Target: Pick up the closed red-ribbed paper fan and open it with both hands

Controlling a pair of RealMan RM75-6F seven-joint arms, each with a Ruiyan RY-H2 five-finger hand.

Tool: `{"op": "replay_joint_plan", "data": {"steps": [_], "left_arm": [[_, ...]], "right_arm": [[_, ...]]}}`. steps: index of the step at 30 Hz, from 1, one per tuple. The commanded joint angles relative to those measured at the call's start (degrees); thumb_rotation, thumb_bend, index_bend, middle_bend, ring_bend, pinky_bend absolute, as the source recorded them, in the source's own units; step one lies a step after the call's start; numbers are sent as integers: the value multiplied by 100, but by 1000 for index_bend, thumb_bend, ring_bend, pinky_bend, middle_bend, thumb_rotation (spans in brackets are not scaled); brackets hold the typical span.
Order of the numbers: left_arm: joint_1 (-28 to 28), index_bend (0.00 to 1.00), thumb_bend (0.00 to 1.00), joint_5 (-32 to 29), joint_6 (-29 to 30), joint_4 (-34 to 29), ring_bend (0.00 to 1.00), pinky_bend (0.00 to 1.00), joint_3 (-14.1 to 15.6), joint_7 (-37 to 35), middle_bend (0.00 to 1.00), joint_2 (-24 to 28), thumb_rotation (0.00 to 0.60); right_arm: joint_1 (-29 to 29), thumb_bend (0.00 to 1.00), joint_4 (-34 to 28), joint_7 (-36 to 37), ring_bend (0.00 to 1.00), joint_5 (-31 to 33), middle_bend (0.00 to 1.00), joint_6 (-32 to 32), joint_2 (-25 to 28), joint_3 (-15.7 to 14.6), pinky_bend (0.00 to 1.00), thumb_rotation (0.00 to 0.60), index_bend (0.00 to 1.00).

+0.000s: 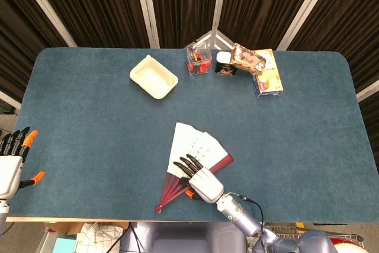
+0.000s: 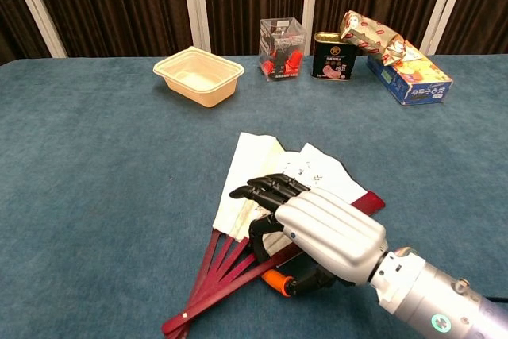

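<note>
Paper fan (image 1: 192,155) lies part-spread, low centre of the head view. Red ribs converge at the pivot toward the lower left; paper leaf fans to the upper right, so the long axis runs along that diagonal.

Right hand (image 2: 317,224) sits directly over the ribs, fingers draped on the leaf, thumb tucked under at the near edge. It looks like a grasp on the fan (not certain the fan is off the cloth).

Left hand (image 1: 12,161) at far left edge, fingers apart, holding nothing, well apart from the fan. Right is plainly nearer.

Surface: blue table (image 1: 89,122). Dark curtains behind.
</note>
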Motion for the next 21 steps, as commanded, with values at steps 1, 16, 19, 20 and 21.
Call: {"op": "replay_joint_plan", "data": {"steps": [1,16,19,20,21], "left_arm": [[-1,0,0,5,-1,-2,0,0,3,-1,0,0,600],[6,0,0,38,21,-39,0,0,15,-79,0,27,600],[3,0,0,55,28,-38,0,0,16,-77,0,27,600],[2,0,0,61,25,-39,0,0,20,-77,0,30,600],[2,0,0,62,26,-39,0,0,20,-79,0,32,600]], "right_arm": [[2,437,-27,-8,0,1,149,23,12,-9,0,600,634],[212,470,-1864,-441,0,519,170,-36,970,698,0,600,679],[251,470,-2396,-704,0,694,172,-132,1281,917,0,600,688],[263,470,-2705,-865,0,816,172,-185,1464,1053,0,600,689],[264,470,-2807,-916,0,861,172,-203,1522,1098,0,600,689]]}}
